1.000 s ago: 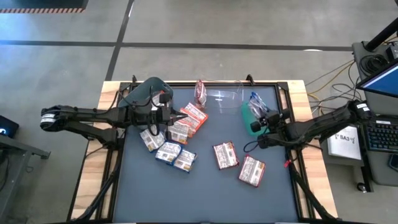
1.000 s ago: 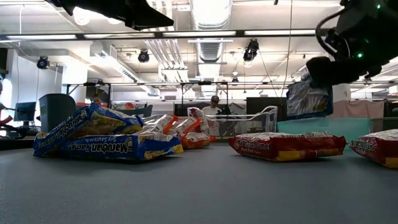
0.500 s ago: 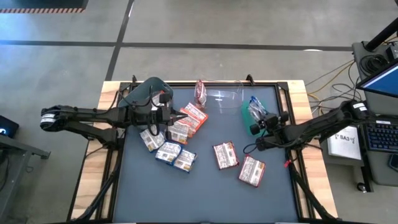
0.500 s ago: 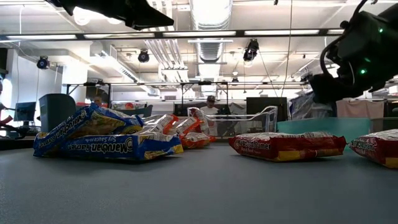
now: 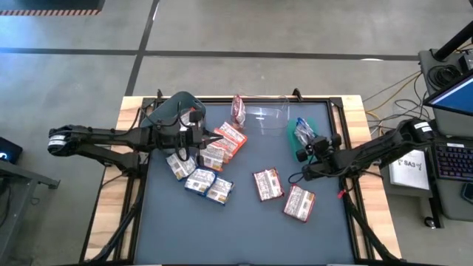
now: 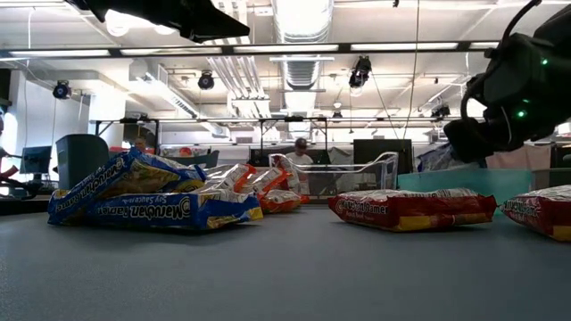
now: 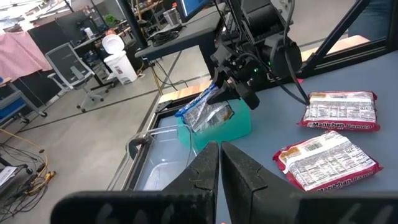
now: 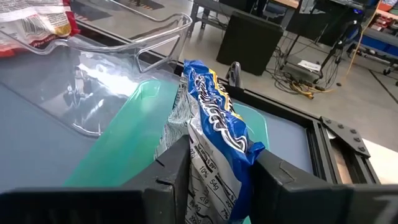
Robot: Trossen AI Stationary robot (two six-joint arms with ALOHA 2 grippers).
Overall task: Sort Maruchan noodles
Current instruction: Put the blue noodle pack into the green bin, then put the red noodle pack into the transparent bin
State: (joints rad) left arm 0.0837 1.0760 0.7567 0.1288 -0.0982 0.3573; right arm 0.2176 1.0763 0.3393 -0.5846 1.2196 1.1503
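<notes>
The right claw (image 5: 301, 148) sits at the right of the high view, over the green bin (image 5: 293, 124), its fingers pinching a blue-and-white noodle packet (image 8: 211, 140) that stands on edge between them, its upper end leaning over the bin's rim. The danger, as I judge it, is that the packet sits near the bin's edge and not squarely inside: let go here, it could tip out onto the worktop (image 5: 244, 222) or hang on the rim, and the slick wrapper could slide in the grip if the arm swings. The left claw (image 5: 209, 137) hangs above the heap of packets (image 5: 203, 166) at the centre left, fingers pressed together and holding nothing; a careless descent there could scatter the heap. Two maroon-and-white packets (image 5: 281, 192) lie flat at the lower right, unsorted, and one more (image 5: 238, 109) stands in the clear bin (image 5: 264, 114) at the upper centre. Compared with a second ago, the right arm has drawn a little downward in the high view, and in the low view the blue packet that hung in plain sight below the claw now barely shows behind the bin wall; the left arm and the heap have not shifted.
</notes>
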